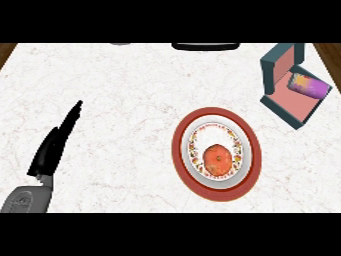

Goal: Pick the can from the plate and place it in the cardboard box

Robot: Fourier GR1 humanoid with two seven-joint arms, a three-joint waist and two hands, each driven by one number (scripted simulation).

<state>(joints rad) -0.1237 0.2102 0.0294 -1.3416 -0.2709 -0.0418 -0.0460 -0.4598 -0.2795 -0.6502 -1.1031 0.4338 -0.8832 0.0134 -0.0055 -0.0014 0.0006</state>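
Purple can (310, 85) lies on its side inside the teal box (281, 60), far right of the left hand (52, 145) and beyond it. That hand's fingers are straight, holding nothing. Between them, nearer, sits the red-rimmed plate (185, 156). Dark shapes at the counter's (114, 95) far edge are cut off.

Plates: one, red-rimmed (251, 165)
Round orange things on the plate: one (218, 158)
Boxes: one, teal outside and pink inside (280, 64)
Cans: one, purple, lying in the box (309, 84)
Robot hands in view: one, the left robot hand (53, 145)
Desks: one, white marbled (121, 95)
Dark things at the desk's far edge: one (205, 46)
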